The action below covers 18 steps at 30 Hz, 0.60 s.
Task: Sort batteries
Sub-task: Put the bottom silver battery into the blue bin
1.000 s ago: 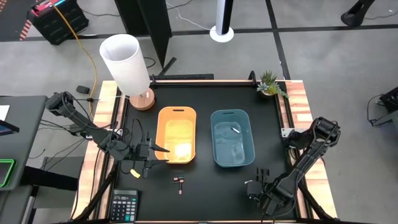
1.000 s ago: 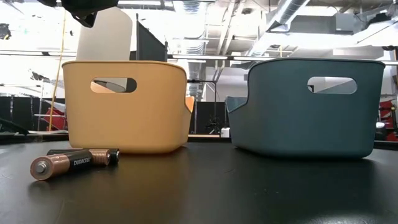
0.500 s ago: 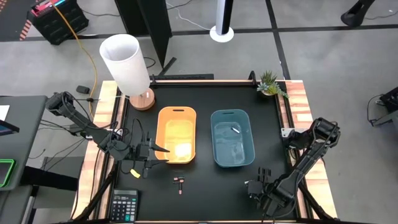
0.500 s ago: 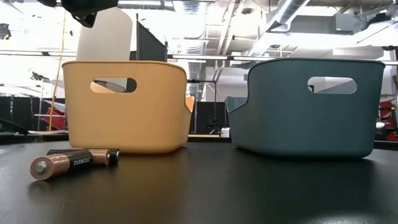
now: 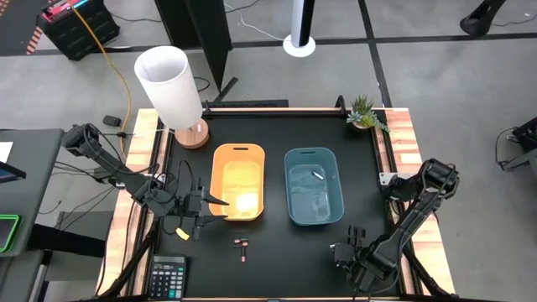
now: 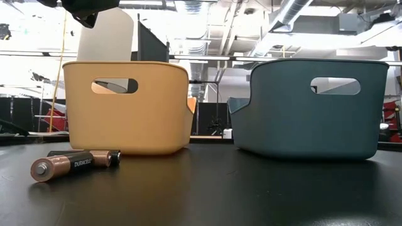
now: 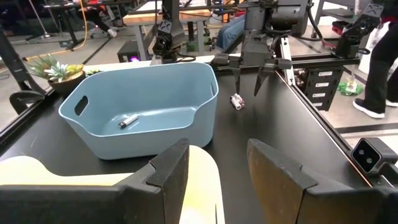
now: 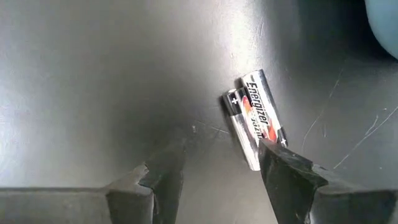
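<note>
Right gripper: my right gripper (image 8: 214, 171) sits low over the black table (image 5: 277, 252) at the lower right of the high view, fingers spread apart with nothing between them.
Silver batteries: two silver batteries (image 8: 256, 118) lie side by side, touching, on the table just ahead of that gripper; one finger (image 8: 292, 174) is just beside their near ends, no contact that I can see.
Left gripper: my left gripper (image 5: 205, 210) hovers at the left-centre of the high view, at the near left corner of the orange bin (image 5: 239, 181); its fingers (image 7: 168, 177) stand parted and empty in its wrist view.
Copper batteries: two dark copper-ended batteries (image 6: 74, 164) rest together on the table at the lower left of the low view, in front of the orange bin (image 6: 129, 107); from above they show as a tiny pair (image 5: 242, 245) below that bin.
Blue bin: the blue bin (image 5: 313, 186) stands right of the orange one, apart from it, with one silver battery (image 7: 129, 121) lying on its floor.
Surroundings: I see a calculator (image 5: 168, 277) at the lower left table edge, a white lamp (image 5: 170, 84) at the upper left, a small plant (image 5: 366, 111) at the upper right corner.
</note>
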Available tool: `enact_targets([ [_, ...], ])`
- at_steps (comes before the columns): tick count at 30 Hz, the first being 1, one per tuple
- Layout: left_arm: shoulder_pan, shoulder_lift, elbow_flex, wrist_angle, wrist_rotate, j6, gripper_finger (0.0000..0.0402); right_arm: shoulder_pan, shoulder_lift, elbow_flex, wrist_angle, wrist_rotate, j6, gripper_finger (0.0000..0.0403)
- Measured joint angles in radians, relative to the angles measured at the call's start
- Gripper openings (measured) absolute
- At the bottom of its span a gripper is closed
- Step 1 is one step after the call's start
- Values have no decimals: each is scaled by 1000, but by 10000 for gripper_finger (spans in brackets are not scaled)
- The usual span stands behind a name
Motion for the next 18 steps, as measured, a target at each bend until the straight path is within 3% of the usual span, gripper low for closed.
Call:
enact_targets([
  [9,0,0,0,0,0,0,157,0,0,0,6,5,35,218],
  [18,0,0,0,1,0,14,157,42,0,0,-3,98,97,218],
])
